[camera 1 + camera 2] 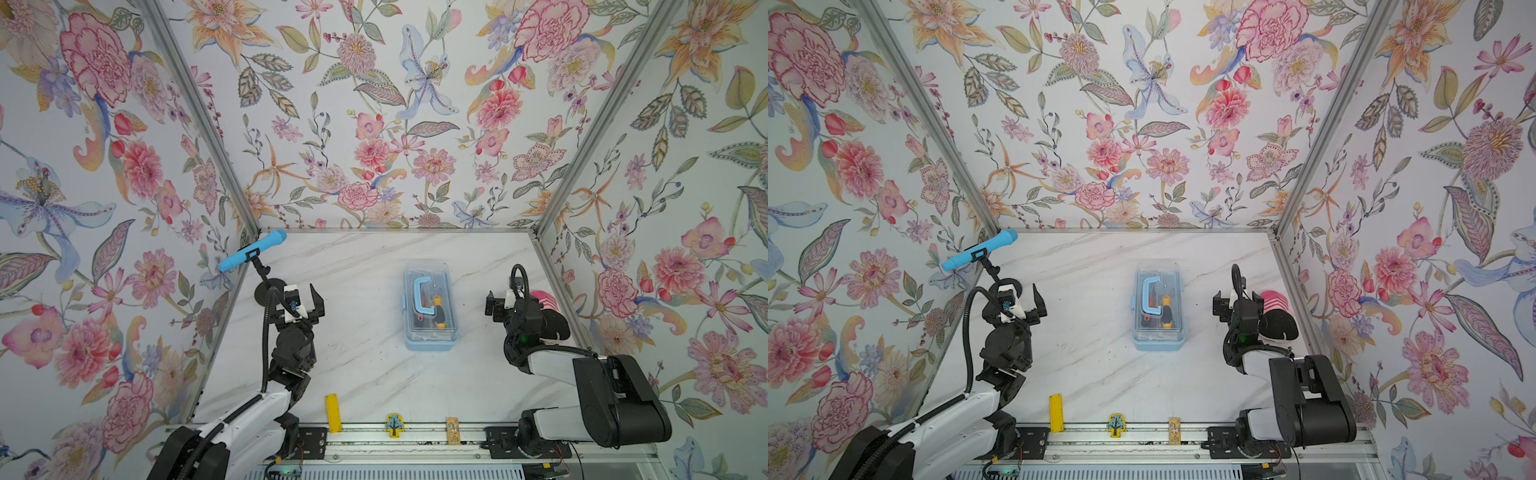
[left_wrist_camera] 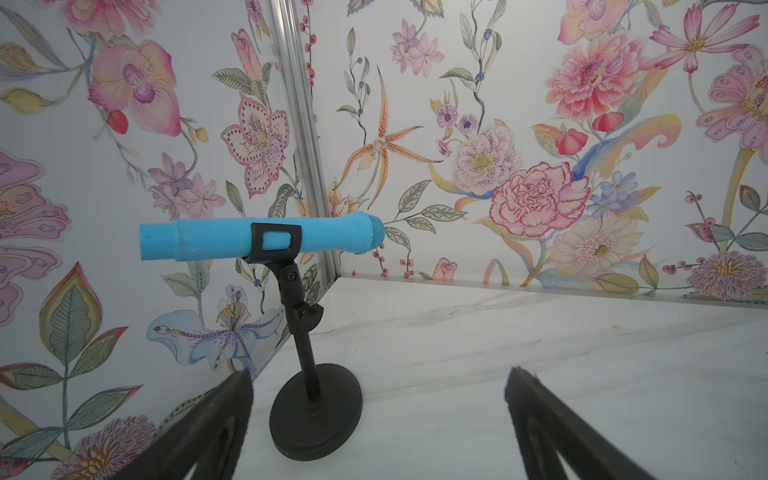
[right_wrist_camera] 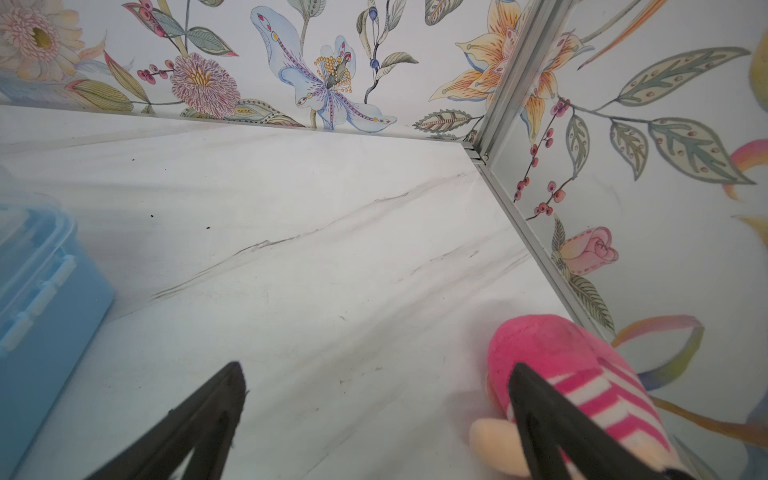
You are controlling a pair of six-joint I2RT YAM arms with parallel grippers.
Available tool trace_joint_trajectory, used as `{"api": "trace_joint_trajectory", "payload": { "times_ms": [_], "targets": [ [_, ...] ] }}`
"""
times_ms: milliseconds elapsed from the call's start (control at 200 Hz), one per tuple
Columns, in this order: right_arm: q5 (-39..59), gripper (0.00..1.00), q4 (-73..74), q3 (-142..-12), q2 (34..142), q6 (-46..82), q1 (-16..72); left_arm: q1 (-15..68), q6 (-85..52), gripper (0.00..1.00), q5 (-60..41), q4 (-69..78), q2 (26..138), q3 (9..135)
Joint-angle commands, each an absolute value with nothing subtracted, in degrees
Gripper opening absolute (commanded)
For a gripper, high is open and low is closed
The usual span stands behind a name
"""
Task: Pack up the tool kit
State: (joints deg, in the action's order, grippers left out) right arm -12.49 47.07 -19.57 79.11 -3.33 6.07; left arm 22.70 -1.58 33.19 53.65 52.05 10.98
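My left gripper [image 2: 380, 374] raised by the mic stand [image 2: 309, 374], my right gripper [image 3: 374, 370] low beside the plush [image 3: 582, 365], both aimed rearward, jaws wide, holding nothing, closed box [image 1: 430, 328] on the table [image 1: 365, 374] between them

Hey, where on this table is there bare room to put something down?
Bare table lies between the tool box and the back wall, and between the box and the yellow bar at the front edge. Strips flank the box toward the left tool and right tool. Crowded: by the microphone stand and the pink plush.
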Motion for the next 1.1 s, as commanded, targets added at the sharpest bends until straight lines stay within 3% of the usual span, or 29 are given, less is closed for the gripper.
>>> {"api": "trace_joint_trajectory", "payload": {
  "times_ms": [0, 95, 175, 440, 540, 620, 706, 781, 876, 936, 996, 1096],
  "targets": [
    [-1.9, 0.99, 46.3, -17.8, 75.7, 1.3, 5.3, 22.0, -2.8, 0.98, 32.6, 46.7, 47.5, 8.5],
    [-3.8, 0.99, 48.4, -16.4, 74.8, -2.0, 8.6, 22.0, -0.1, 0.97, 34.9, 46.4, 46.8, 7.0],
    [-4.6, 0.99, 48.8, -17.1, 76.3, -2.0, 8.9, 20.7, 1.0, 0.98, 36.4, 55.4, 51.0, 4.4],
    [-6.1, 0.99, 50.9, -15.1, 74.9, -0.8, 8.5, 11.1, 2.0, 0.95, 29.3, 85.0, 81.3, 5.8],
    [-4.5, 0.99, 48.6, -16.5, 75.5, 1.9, 5.3, 4.8, -1.1, 0.96, 18.1, 92.6, 92.7, 7.2],
    [-5.1, 0.99, 48.4, -17.2, 76.3, -0.4, 5.0, 2.9, -4.5, 0.98, 15.1, 78.8, 86.0, 8.8],
    [-7.5, 0.99, 53.3, -16.1, 77.4, -2.8, 5.0, 2.6, -2.8, 0.98, 12.3, 89.3, 91.5, 7.6],
    [-6.9, 0.99, 59.9, -14.7, 80.4, -4.0, 4.4, 2.6, -3.5, 0.99, 12.1, 82.0, 89.0, 9.0],
    [-7.4, 0.99, 75.2, -13.2, 91.2, -5.4, 4.8, 2.6, -2.8, 0.99, 11.7, 83.1, 89.0, 10.0],
    [-6.4, 0.99, 62.3, -15.9, 87.1, -3.9, 4.1, 2.6, -3.0, 0.99, 11.8, 81.7, 89.1, 10.0],
    [-5.2, 0.99, 68.1, -15.4, 89.7, -3.6, 3.2, 2.6, -3.0, 0.99, 11.8, 81.4, 89.0, 10.0],
    [-3.7, 0.99, 63.4, -16.8, 88.6, -2.6, 2.2, 2.7, -2.8, 0.99, 11.8, 80.3, 89.0, 11.7]
  ]
}}
